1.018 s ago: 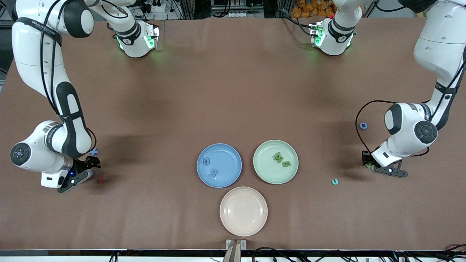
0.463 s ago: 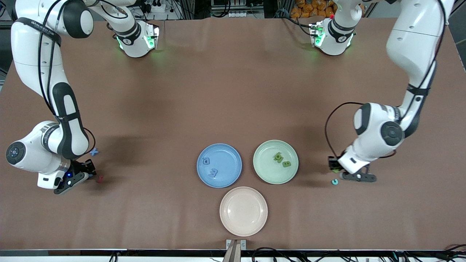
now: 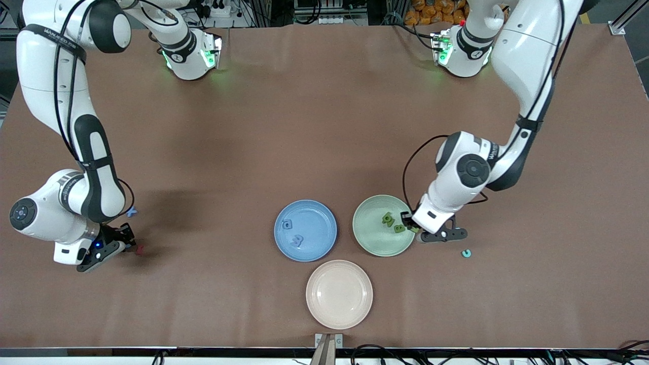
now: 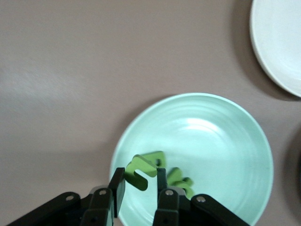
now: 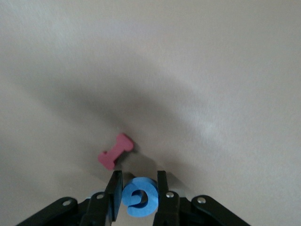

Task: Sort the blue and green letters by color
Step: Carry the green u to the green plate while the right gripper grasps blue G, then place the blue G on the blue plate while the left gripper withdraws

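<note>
On brown table (image 3: 324, 126), left claw (image 4: 137, 193) grasps green letter (image 4: 140, 172); right claw (image 5: 137, 193) grasps blue letter (image 5: 138, 203).

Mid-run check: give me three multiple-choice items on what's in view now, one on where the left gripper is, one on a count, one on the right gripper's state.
1. Where is the left gripper?
A. over the blue plate
B. at the edge of the green plate
C. over the pink plate

2. How many letters lie in the blue plate?
A. none
B. two
C. four

3. What is the right gripper doing?
A. shut on a blue letter
B. open, holding nothing
C. holding the red letter

Answers:
1 B, the left wrist view shows the green plate right below its fingers, which grip a green letter.
2 B, the front view shows two blue letters there.
3 A, the blue letter sits clamped between its fingers; the red letter lies on the table.
</note>
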Robot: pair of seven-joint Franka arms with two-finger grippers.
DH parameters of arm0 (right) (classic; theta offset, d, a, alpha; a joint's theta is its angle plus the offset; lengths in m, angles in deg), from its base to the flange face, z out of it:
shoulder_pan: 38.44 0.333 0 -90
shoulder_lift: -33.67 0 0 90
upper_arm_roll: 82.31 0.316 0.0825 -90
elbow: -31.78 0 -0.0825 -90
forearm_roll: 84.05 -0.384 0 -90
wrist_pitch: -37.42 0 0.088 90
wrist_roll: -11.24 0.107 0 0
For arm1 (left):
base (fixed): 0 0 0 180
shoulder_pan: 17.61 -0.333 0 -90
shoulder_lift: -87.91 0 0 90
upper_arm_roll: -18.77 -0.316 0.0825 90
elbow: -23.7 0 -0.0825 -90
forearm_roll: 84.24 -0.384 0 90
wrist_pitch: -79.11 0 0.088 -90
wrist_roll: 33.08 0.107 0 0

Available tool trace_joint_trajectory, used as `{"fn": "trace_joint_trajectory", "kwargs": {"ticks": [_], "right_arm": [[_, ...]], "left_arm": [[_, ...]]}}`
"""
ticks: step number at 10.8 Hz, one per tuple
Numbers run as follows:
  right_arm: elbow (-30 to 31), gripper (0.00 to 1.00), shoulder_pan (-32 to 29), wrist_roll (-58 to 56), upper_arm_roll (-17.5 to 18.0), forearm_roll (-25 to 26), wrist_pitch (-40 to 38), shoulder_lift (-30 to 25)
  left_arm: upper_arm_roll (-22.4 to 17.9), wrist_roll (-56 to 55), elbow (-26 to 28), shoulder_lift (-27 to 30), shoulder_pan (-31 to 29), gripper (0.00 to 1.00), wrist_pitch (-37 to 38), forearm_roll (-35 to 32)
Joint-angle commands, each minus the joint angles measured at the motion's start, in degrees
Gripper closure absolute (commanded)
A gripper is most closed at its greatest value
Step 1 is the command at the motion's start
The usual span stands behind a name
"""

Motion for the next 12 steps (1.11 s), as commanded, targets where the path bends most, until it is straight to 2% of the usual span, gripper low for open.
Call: {"fn": "trace_joint_trajectory", "kwargs": {"ticks": [1, 2, 3, 6, 10, 12], "right_arm": [[-1.9, 1.00, 2.2, 3.3, 0.2, -1.2, -2.1, -0.7], [-1.9, 1.00, 3.4, 6.0, 0.2, -1.2, -2.7, -1.0], [-1.9, 1.00, 4.8, 9.5, 0.2, -1.2, -3.1, -1.4], [-1.7, 1.00, 11.8, 26.2, 0.2, -1.3, -3.7, -1.5], [-2.7, 1.00, 23.3, 57.4, 0.4, -1.5, -3.6, -1.5], [-4.7, 1.00, 28.3, 72.3, 1.5, -2.5, -3.7, -1.4]], "left_arm": [[-3.2, -6.6, -2.3, -1.4, 6.5, 0.85, 1.0, 4.1], [-3.3, -7.3, -2.6, -1.5, 7.1, 0.17, 1.0, 3.7], [-3.5, -7.1, -2.7, -1.5, 7.1, 0.00, 1.0, 3.4], [-3.5, -3.8, -2.4, -0.7, 3.4, 0.00, 4.5, -4.4], [-0.6, 12.5, -1.7, 0.0, -8.1, 0.00, 5.9, -5.5], [-0.4, 19.6, -1.7, -0.3, -13.3, 0.00, 5.9, -6.5]]}}
